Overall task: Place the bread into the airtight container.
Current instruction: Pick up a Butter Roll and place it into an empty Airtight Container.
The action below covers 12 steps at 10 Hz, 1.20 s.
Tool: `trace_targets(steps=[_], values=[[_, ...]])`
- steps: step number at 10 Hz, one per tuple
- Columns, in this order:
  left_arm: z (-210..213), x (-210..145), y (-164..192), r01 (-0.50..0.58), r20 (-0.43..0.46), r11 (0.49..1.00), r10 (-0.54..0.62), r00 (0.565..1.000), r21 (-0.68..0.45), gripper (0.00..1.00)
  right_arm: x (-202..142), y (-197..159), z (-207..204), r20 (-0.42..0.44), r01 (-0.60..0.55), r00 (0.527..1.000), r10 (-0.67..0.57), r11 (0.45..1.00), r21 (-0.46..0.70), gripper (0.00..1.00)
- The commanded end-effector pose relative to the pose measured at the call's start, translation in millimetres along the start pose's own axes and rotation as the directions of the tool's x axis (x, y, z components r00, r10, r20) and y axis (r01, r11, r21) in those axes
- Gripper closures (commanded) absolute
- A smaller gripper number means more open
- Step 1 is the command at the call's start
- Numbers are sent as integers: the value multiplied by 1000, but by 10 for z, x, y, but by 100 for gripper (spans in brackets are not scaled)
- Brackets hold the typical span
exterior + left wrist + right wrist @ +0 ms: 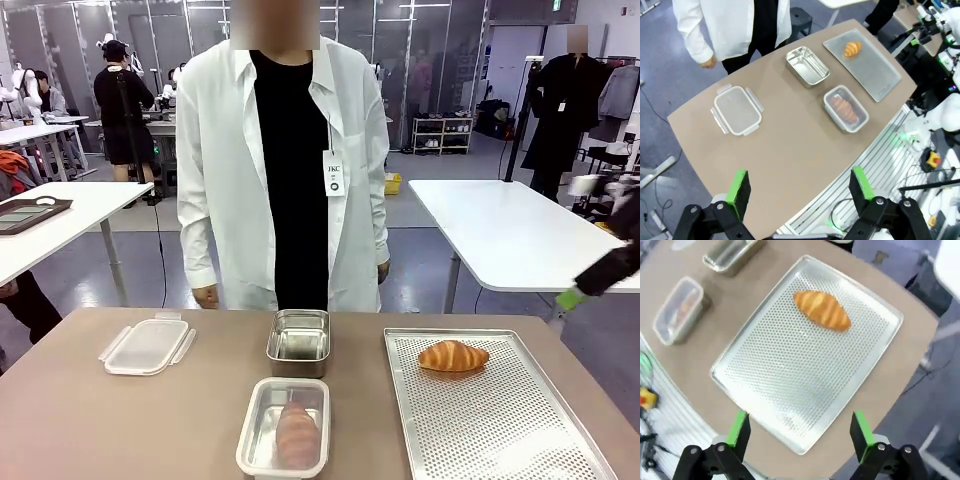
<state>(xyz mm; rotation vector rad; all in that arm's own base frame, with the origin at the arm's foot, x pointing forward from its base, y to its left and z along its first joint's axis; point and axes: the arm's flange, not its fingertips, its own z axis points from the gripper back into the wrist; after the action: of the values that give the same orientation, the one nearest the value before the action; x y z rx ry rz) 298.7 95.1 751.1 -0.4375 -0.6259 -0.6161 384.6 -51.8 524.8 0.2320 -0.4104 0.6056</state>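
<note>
A golden croissant-shaped bread (453, 355) lies at the far end of the perforated metal tray (500, 430) on the right. A clear airtight container (285, 428) stands at the front middle with a reddish-brown bread (297, 432) inside; its lid is on, and a separate clip lid (147, 345) lies apart at the left. My right gripper (800, 429) hangs open and empty high over the tray's near edge, well short of the croissant (821, 309); it shows blurred at the right edge (572, 296) in the front view. My left gripper (800, 187) is open and empty, high above the table's near edge, far from the container (846, 108).
An empty steel box (299, 340) stands behind the clear container. A person in a white coat stands at the far edge, hands down at their sides. Bare tabletop lies between the lid and the containers.
</note>
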Motion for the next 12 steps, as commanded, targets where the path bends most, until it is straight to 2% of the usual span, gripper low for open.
trace_targets(steps=[1,2,3,4,6,7,9,10,11,12], values=[[10,-1,-1,18,-2,1000,-18,1000,-8,0,271,-14,-304,-47,-231,973,228,969,-83,0],[10,-1,-1,18,-2,1000,-18,1000,-8,0,426,51,-463,-107,-370,927,359,924,-100,0],[10,-1,-1,18,-2,1000,-18,1000,-8,0,566,81,-637,-163,-487,866,472,871,-63,0],[10,-1,-1,18,-2,1000,-18,1000,-8,0,635,99,-811,-215,-634,756,619,773,-3,0],[10,-1,-1,18,-2,1000,-18,1000,-8,0,760,65,-1170,-256,-787,580,773,613,69,0],[10,-1,-1,18,-2,1000,-18,1000,-8,0,782,55,-1321,-271,-805,525,807,574,152,0],[10,-1,-1,18,-2,1000,-18,1000,-8,0,759,53,-1536,-252,-809,526,813,569,148,0],[10,-1,-1,18,-2,1000,-18,1000,-8,0,734,42,-1507,-239,-765,619,748,643,31,0],[10,-1,-1,18,-2,1000,-18,1000,-8,0,736,107,-1518,-261,-798,527,809,577,176,0],[10,-1,-1,18,-2,1000,-18,1000,-8,0,736,107,-1518,-261,-798,527,809,577,176,0]])
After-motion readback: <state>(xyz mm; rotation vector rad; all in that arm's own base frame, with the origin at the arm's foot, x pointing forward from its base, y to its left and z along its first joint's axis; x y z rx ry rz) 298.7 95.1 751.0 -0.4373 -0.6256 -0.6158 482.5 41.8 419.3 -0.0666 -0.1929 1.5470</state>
